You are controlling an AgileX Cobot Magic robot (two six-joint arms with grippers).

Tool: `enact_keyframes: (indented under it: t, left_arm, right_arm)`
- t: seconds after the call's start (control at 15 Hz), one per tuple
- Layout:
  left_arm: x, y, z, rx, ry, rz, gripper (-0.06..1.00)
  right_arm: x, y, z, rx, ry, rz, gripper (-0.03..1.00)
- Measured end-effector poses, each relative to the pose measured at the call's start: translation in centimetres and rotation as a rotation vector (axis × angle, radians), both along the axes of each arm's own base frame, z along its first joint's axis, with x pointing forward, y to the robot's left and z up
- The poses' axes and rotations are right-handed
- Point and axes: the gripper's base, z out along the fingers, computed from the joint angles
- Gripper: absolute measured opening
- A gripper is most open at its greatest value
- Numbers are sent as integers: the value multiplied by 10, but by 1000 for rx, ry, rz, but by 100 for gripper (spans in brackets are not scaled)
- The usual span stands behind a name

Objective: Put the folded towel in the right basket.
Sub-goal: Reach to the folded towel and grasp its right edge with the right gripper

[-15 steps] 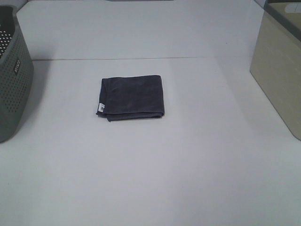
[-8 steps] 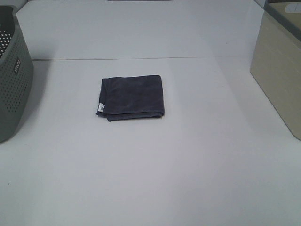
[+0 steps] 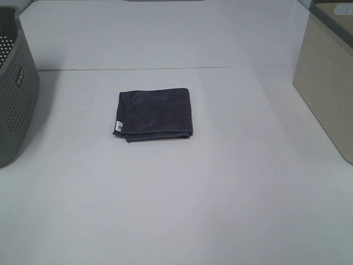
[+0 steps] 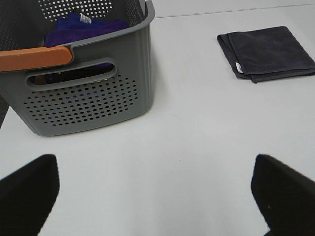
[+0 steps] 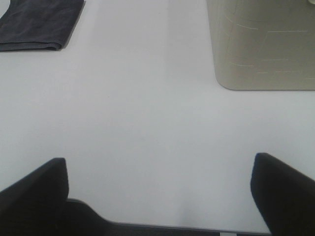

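The folded towel (image 3: 154, 114) lies flat on the white table (image 3: 220, 193), perhaps seamed behind it, well apart from the right basket (image 3: 325, 83); left gripper (image 4: 155, 162) and right gripper (image 5: 158, 162) gape empty.

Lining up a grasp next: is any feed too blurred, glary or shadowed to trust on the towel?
Exterior high: even soft light, no glare, towel crisp, only a faint shadow beside the grey basket. Left wrist: towel and basket sharp; the left gripper is just dark out-of-focus blobs. Right wrist: right gripper equally blurred, towel cut off by the frame edge.
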Motion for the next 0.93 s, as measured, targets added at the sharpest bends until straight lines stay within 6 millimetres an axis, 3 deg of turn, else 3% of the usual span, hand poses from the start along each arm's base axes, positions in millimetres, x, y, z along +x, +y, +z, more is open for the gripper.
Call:
enact_keyframes:
  t: [0.93]
  left_arm:
    - [0, 0, 0, 0, 0, 0, 99]
  right_arm:
    - [0, 0, 0, 0, 0, 0, 96]
